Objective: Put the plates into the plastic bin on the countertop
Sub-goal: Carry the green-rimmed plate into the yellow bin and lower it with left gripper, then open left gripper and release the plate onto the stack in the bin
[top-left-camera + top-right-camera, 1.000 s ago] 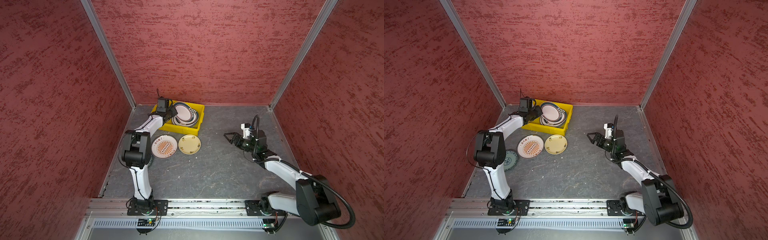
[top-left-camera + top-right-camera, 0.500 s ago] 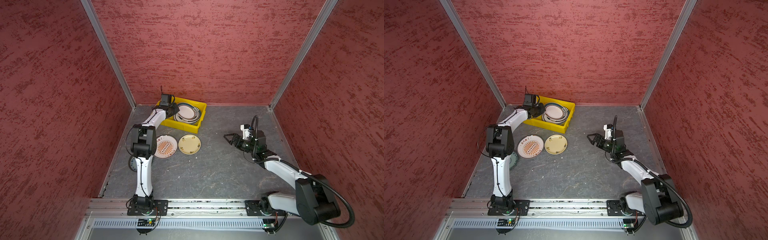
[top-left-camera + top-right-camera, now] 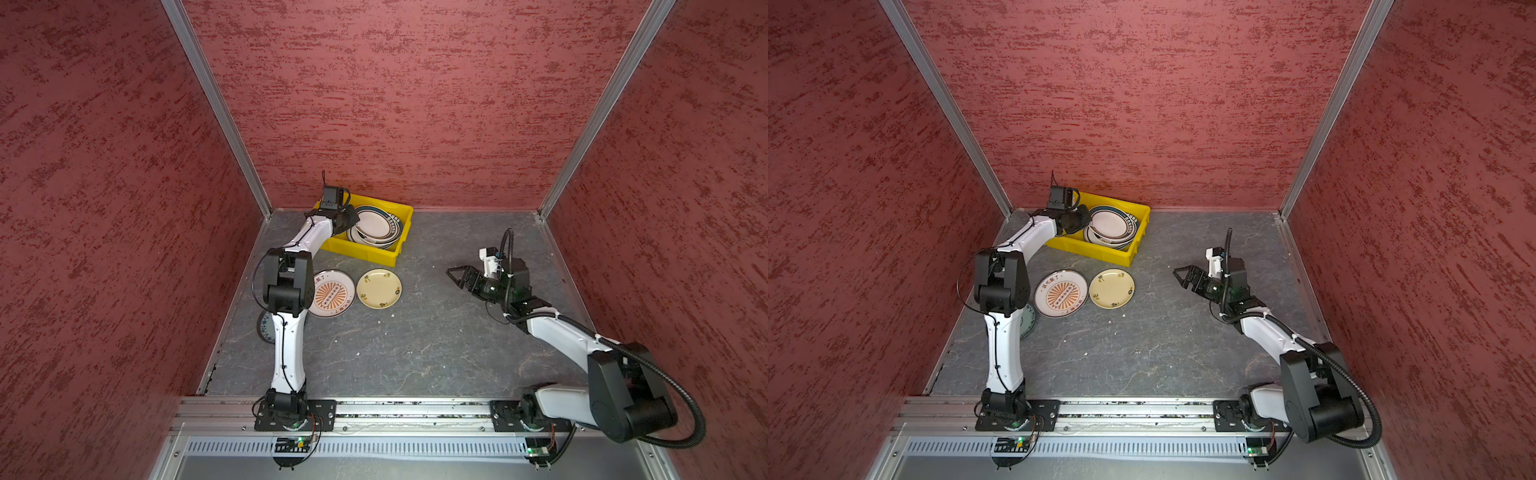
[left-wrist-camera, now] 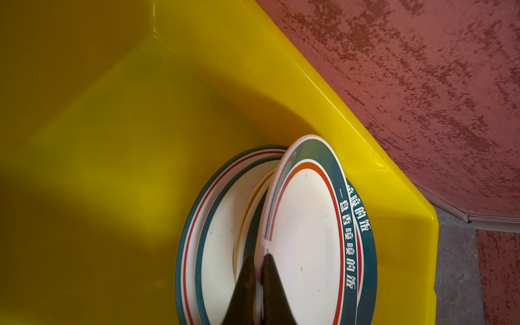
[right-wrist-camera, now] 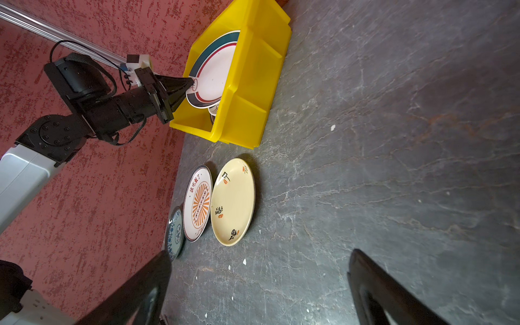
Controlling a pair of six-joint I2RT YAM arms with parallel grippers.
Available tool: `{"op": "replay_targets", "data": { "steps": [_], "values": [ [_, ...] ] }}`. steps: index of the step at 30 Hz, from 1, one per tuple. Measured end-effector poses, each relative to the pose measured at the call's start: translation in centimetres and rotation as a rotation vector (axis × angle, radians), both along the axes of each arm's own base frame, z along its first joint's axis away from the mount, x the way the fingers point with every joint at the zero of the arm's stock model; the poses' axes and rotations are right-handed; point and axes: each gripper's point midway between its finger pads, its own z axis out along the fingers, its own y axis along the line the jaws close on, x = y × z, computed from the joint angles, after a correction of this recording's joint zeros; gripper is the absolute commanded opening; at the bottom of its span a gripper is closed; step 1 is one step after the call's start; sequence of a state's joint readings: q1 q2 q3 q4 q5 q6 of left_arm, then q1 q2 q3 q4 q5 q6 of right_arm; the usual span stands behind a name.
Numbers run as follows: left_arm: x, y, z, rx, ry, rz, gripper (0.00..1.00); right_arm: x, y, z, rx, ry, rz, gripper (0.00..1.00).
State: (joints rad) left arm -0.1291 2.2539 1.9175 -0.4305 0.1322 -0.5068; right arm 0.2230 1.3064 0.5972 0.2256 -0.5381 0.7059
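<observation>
The yellow plastic bin (image 3: 360, 254) (image 3: 1096, 248) (image 5: 253, 84) stands at the back left of the countertop (image 3: 415, 340). It holds a stack of green-rimmed plates (image 3: 374, 239) (image 4: 216, 242). My left gripper (image 3: 354, 217) (image 3: 1087, 217) (image 4: 259, 257) is shut on the rim of a tilted green-rimmed plate (image 4: 306, 239) (image 5: 213, 76) over that stack. An orange sunburst plate (image 3: 332, 293) (image 5: 197, 204), a cream plate (image 3: 379, 288) (image 5: 232, 201) and a blue-patterned plate (image 3: 1027, 322) (image 5: 175, 233) lie on the countertop. My right gripper (image 3: 454, 277) (image 3: 1179, 277) (image 5: 259, 261) hangs open and empty at mid-right.
Textured red walls close in the back and both sides, and the bin sits near the back left corner. The left arm's elbow (image 3: 286, 278) hangs over the blue-patterned plate. An aluminium rail (image 3: 395, 409) with both arm bases runs along the front edge.
The left arm has reached farther back and right, lowering the gripped plate slightly over the stack inside the bin. The right arm has not moved.
</observation>
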Motion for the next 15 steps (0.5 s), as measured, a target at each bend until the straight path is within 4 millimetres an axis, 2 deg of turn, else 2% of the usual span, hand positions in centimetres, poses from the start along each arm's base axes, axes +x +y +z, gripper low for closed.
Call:
{"op": "replay_targets", "data": {
  "steps": [4,9,11,13,15],
  "values": [
    [0.2,-0.1,-0.2,0.000,-0.001,-0.006,0.17,0.1,0.0,-0.1,-0.003,0.010,0.000,0.99],
    [-0.2,-0.6,-1.5,0.022,0.027,-0.030,0.18,0.8,0.2,-0.1,-0.007,0.018,0.002,0.99],
    [-0.3,-1.1,-1.8,0.028,0.033,-0.042,0.26,1.0,0.2,-0.3,-0.008,0.023,0.002,0.99],
    [-0.5,-1.6,-1.9,0.032,0.036,-0.056,0.43,1.0,0.2,-0.5,-0.010,0.027,0.002,0.99],
    [-0.6,-2.1,-1.9,0.036,0.032,-0.071,0.71,1.1,0.2,-0.6,-0.012,0.032,0.002,0.99]
  ]
}}
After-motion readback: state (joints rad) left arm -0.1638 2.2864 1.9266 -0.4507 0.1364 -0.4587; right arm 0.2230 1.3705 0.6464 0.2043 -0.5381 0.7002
